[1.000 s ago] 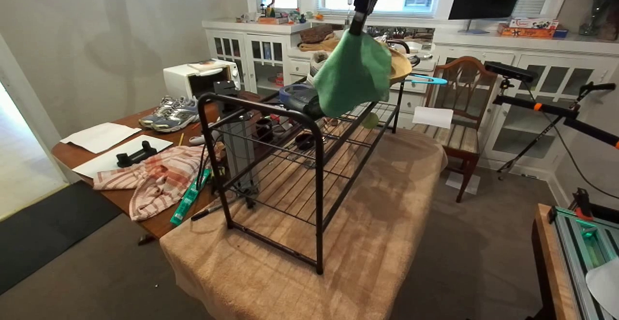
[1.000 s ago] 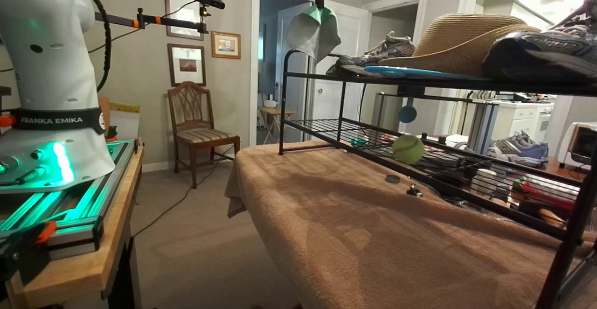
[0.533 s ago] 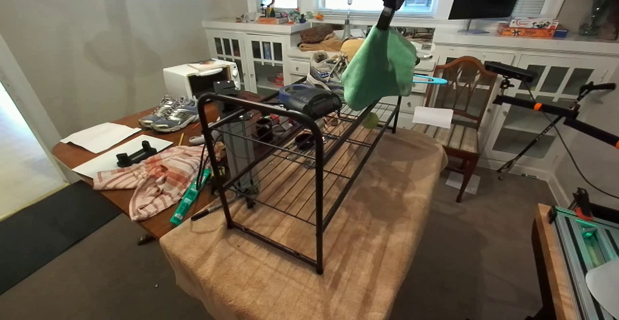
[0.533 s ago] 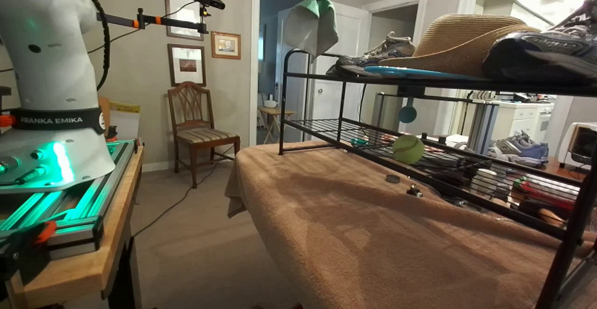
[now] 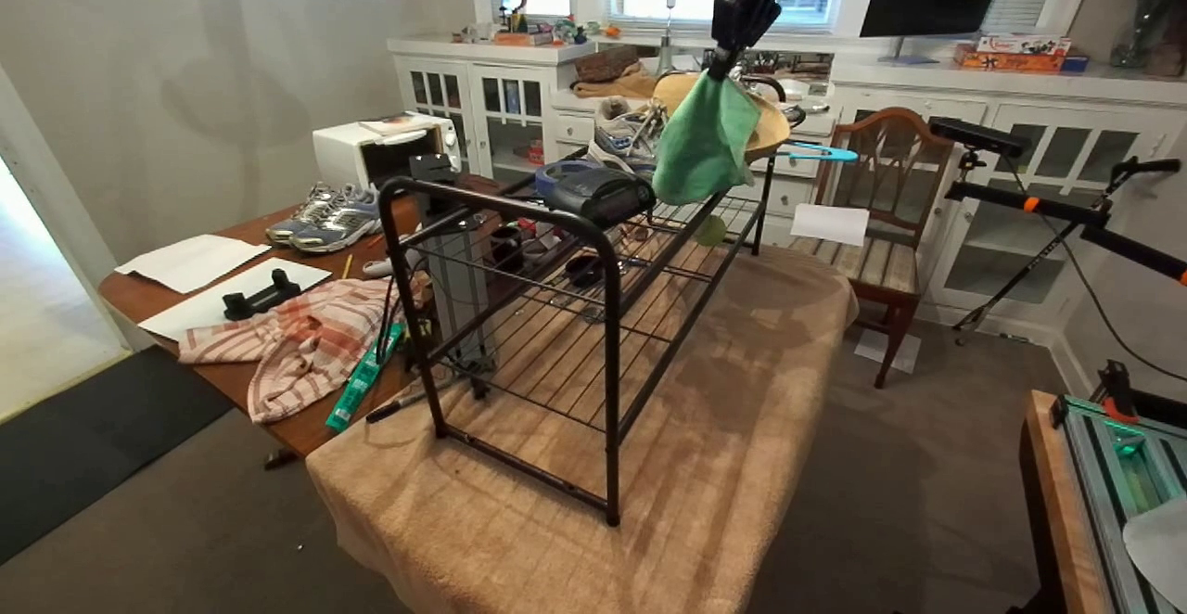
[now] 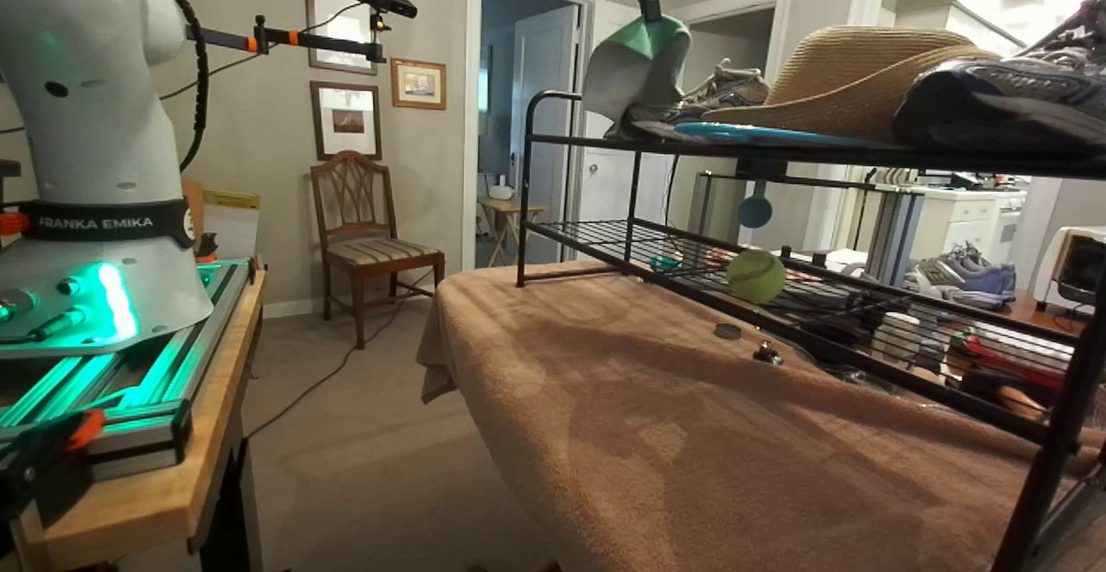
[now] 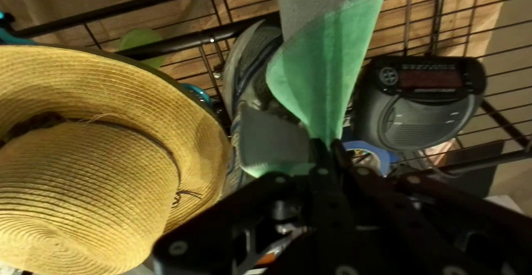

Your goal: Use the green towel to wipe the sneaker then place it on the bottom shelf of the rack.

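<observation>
My gripper (image 5: pixel 717 71) is shut on the green towel (image 5: pixel 705 146), which hangs below the fingers above the rack's top shelf. In an exterior view the towel's grey side (image 6: pixel 635 71) shows. The grey and blue sneaker (image 5: pixel 619 132) lies on the top shelf between the straw hat and a black radio; it also shows in an exterior view (image 6: pixel 726 90). In the wrist view the towel (image 7: pixel 324 71) covers part of the sneaker (image 7: pixel 249 69); whether they touch I cannot tell. The black wire rack (image 5: pixel 612 364) has its bottom shelf rail (image 6: pixel 864 366) below.
The straw hat (image 7: pixel 104 175) sits beside the sneaker and the black radio (image 7: pixel 419 100) on its other side. A blue ring (image 7: pixel 374 154) lies by the radio. A tennis ball (image 6: pixel 755 276) rests at the lower shelf. Another dark shoe (image 6: pixel 994 105) stands past the hat.
My gripper first carried the towel away from the radio, then swung it back and lower toward the sneaker. In an exterior view the towel has shifted toward the hat. The rack and its things have not moved.
</observation>
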Available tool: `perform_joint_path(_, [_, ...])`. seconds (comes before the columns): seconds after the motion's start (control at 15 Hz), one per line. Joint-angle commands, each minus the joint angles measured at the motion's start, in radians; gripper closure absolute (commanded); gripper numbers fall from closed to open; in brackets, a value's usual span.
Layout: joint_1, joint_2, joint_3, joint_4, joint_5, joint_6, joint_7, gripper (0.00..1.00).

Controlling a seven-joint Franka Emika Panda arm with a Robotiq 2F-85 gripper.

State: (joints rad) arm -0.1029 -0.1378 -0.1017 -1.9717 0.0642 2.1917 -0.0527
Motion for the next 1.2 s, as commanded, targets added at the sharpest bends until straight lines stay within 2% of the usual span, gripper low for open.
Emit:
perform_joint_path(0.0, [-0.026, 0.098, -0.003, 0.012, -0.114, 0.076, 0.135, 0.99])
perform_joint_path(0.4, [-0.028, 0.221, -0.023, 0.041, -0.221, 0.024, 0.242, 0.99])
perform_joint_path(0.6, [-0.024, 0.237, -0.015, 0.035, -0.162, 0.016, 0.163, 0.99])
perform_joint_path(0.87, [-0.03, 0.247, -0.005, 0.031, -0.058, 0.084, 0.067, 0.99])
perform_joint_path(1.0, [-0.034, 0.252, -0.004, 0.044, 0.009, 0.057, 0.008, 0.99])
perform_joint_path(1.13, [-0.035, 0.272, -0.018, 0.058, -0.027, 0.083, 0.051, 0.99])
